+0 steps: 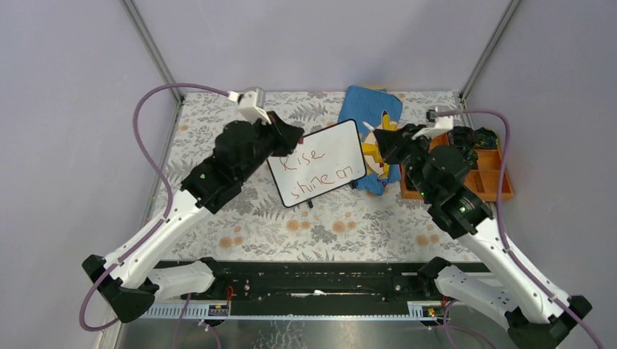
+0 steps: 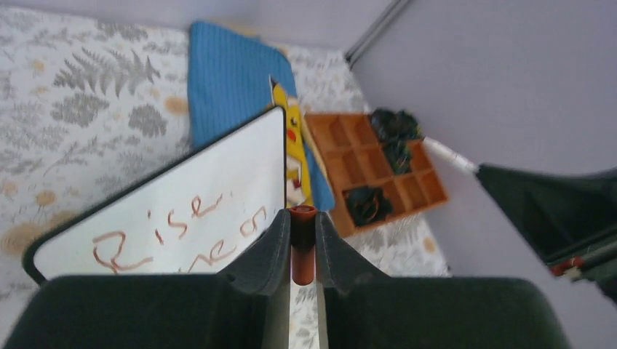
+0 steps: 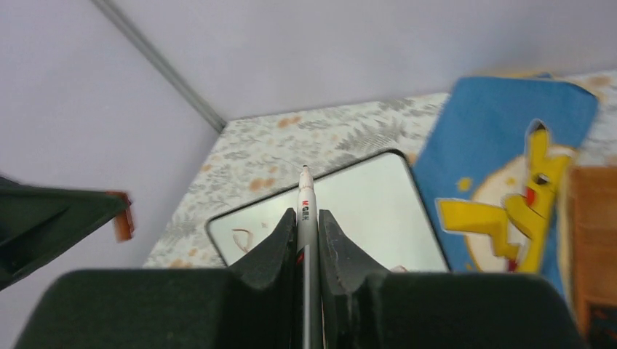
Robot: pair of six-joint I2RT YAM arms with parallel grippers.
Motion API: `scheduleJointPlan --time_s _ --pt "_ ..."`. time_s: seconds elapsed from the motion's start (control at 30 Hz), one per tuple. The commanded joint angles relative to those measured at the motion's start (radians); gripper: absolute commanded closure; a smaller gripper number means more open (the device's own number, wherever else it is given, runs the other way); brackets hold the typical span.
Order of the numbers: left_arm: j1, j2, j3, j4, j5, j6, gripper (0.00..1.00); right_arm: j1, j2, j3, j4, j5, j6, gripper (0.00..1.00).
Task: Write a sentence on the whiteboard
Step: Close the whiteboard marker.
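The whiteboard [image 1: 318,163] lies tilted on the floral tablecloth with red writing "Rise shine on" across it. It also shows in the left wrist view [image 2: 182,203] and the right wrist view [image 3: 364,211]. My left gripper [image 1: 295,137] hovers over the board's left edge, shut on a red-brown marker cap [image 2: 303,247]. My right gripper [image 1: 378,137] is at the board's right edge, shut on a white marker pen [image 3: 306,207]. The pen's tip points toward the board and stays above it.
A blue Pikachu pouch [image 1: 371,116] lies behind and to the right of the board, partly under my right arm. An orange compartment tray [image 1: 487,174] holding dark items stands at the far right. Metal frame posts rise at both back corners.
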Motion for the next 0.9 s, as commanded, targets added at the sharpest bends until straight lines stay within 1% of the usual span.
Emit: scheduleJointPlan --time_s 0.0,0.07,0.13,0.23,0.33,0.4,0.47,0.5,0.53,0.57,0.63,0.77,0.87 --pt "0.147 0.01 0.051 0.148 0.125 -0.09 1.0 0.197 0.096 0.139 0.23 0.14 -0.158 1.0" --pt "0.221 0.013 0.061 0.197 0.222 -0.165 1.0 0.37 0.162 0.185 0.317 0.306 -0.331 1.0" --pt "0.265 0.011 0.068 0.251 0.281 -0.221 1.0 0.507 0.215 0.205 0.433 0.434 -0.498 1.0" --pt "0.297 -0.014 0.062 0.318 0.305 -0.283 1.0 0.658 0.268 0.179 0.638 0.532 -0.711 1.0" --pt "0.326 -0.071 0.002 0.39 0.319 -0.349 1.0 0.804 0.321 0.084 1.029 0.596 -1.038 1.0" --pt "0.362 -0.11 -0.036 0.426 0.339 -0.41 1.0 0.886 0.375 0.016 1.307 0.597 -1.278 1.0" --pt "0.386 -0.153 -0.064 0.44 0.356 -0.443 1.0 0.944 0.442 -0.032 1.56 0.573 -1.527 1.0" --pt "0.391 -0.17 -0.074 0.436 0.36 -0.454 1.0 0.964 0.479 -0.048 1.672 0.559 -1.623 1.0" --pt "0.395 -0.187 -0.084 0.43 0.362 -0.461 1.0 0.977 0.52 -0.059 1.747 0.547 -1.697 1.0" --pt "0.395 -0.207 -0.098 0.428 0.363 -0.472 1.0 0.983 0.549 -0.063 1.756 0.545 -1.734 1.0" --pt "0.395 -0.252 -0.141 0.439 0.37 -0.497 1.0 0.983 0.578 -0.082 1.756 0.563 -1.71 1.0" --pt "0.394 -0.337 -0.225 0.436 0.371 -0.535 1.0 0.97 0.554 -0.14 1.752 0.574 -1.539 1.0" --pt "0.395 -0.38 -0.263 0.436 0.372 -0.559 1.0 0.961 0.511 -0.17 1.684 0.554 -1.383 1.0"
